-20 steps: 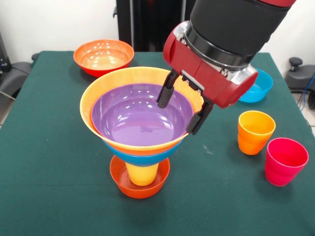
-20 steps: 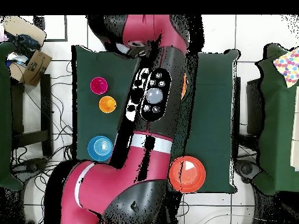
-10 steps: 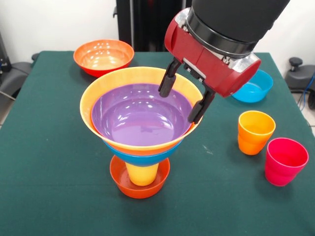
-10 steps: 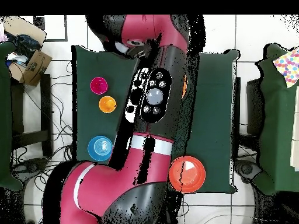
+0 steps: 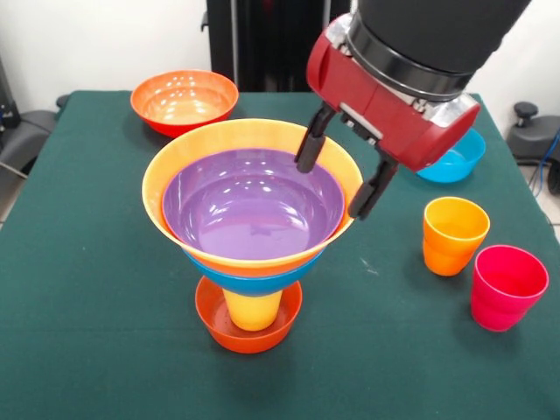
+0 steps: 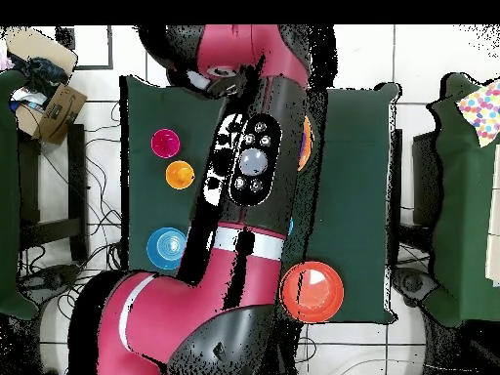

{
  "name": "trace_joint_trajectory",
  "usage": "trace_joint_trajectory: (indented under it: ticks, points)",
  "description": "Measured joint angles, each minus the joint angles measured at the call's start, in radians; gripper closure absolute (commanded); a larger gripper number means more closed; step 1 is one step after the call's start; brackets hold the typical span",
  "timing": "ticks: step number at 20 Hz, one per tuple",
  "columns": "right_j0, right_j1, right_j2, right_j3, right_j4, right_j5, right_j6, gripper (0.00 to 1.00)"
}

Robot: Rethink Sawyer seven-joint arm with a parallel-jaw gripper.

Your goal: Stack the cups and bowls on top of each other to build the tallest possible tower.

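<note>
The tower stands mid-table in the front view: a small red-orange bowl at the base, a yellow cup in it, then a blue bowl, a large light orange bowl and a purple bowl nested on top. My gripper is open and empty, just above the tower's right rim. An orange cup and a pinkish red cup stand to the right. The blue cup does not show. In the overhead view the arm hides the gripper and nearly all of the tower.
A medium red-orange bowl sits at the back left and a small teal-blue bowl behind the gripper. The overhead view shows the pinkish red cup, orange cup, teal-blue bowl and red-orange bowl on the green table.
My gripper has hardly moved in the front view, still above the tower's right rim. It stays open. The bowls and cups have not moved.
</note>
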Motion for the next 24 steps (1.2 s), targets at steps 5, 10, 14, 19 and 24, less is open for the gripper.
trace_joint_trajectory:
  ticks: [5, 10, 14, 19, 24]
  points:
    - [0.010, 0.000, 0.000, 0.000, 0.017, 0.003, 0.000, 0.00]
    - [0.021, 0.012, -0.007, -0.017, 0.047, 0.023, 0.000, 0.00]
    - [0.029, 0.020, -0.012, -0.031, 0.070, 0.025, 0.000, 0.00]
    - [0.037, 0.029, -0.016, -0.034, 0.102, 0.025, 0.000, 0.00]
    - [0.039, 0.045, -0.019, -0.033, 0.119, 0.025, 0.003, 0.00]
